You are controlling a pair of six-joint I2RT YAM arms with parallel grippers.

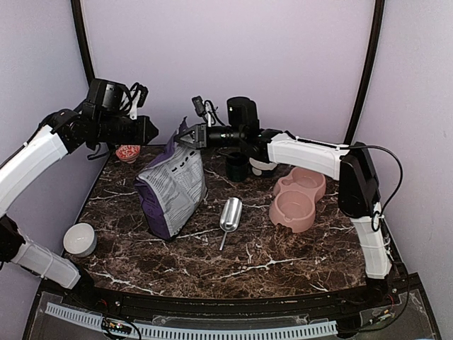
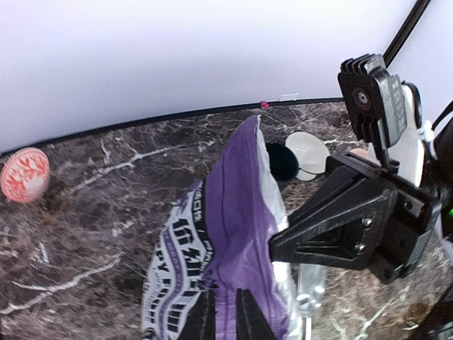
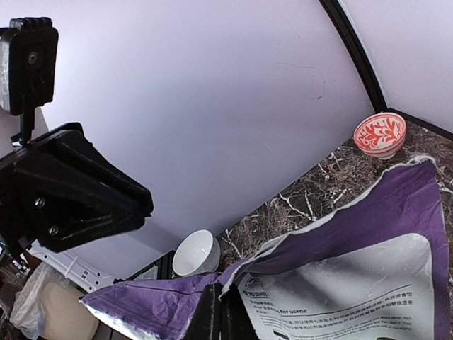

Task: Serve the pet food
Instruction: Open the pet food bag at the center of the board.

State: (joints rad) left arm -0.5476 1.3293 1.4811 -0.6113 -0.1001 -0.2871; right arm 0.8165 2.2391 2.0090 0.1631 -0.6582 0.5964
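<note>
Item: purple-and-grey bag [image 1: 172, 188], upright; top lip pinched by right gripper [image 1: 190, 136]. Just beside it, left gripper [image 1: 150, 129], narrowly parted, empty. No pet food seen; presumed inside. Opposite lip to be gripped and drawn apart gently, bag kept upright.

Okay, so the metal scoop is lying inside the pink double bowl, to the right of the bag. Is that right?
Not quite. The metal scoop is to the right of the bag, but it lies on the marble table, between the bag and the pink double bowl, not inside it. The top external view shows this.
</note>
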